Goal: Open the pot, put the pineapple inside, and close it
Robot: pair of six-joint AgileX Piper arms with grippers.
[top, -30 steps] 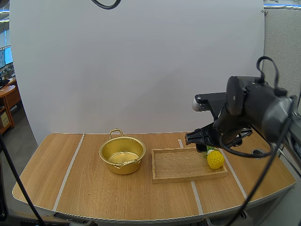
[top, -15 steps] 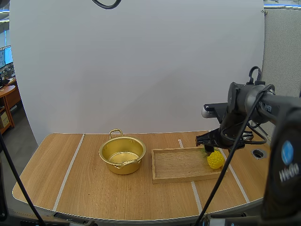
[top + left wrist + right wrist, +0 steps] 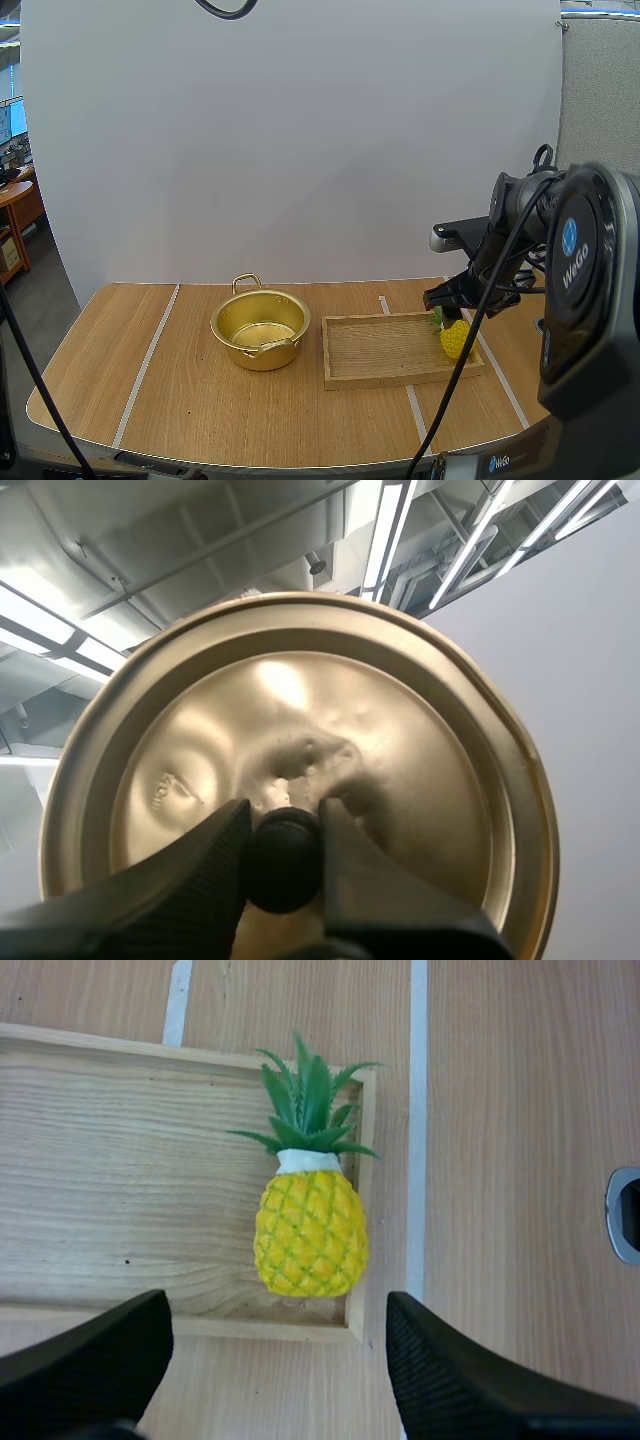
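Wooden table (image 3: 200,400): pineapple (image 3: 310,1230) lies flat at the tray's (image 3: 380,350) right end, long axis across it, crown toward the far rim. Right gripper (image 3: 275,1307) gapes above it. Left gripper (image 3: 283,820) pinches the lid's (image 3: 400,740) knob (image 3: 285,865). Right arm (image 3: 580,330) reads "WeGo".

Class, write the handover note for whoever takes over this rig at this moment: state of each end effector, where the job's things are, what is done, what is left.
Left end effector: shut on the knob of the lid, holding the lid off the pot.
Right end effector: open, above the pineapple, not touching it.
Pot: open on the table, beside the wooden tray.
Pineapple: lying in the tray, near a corner.
Done: pot opened.
Left: grasp the pineapple, put it in the pot, replace the lid.
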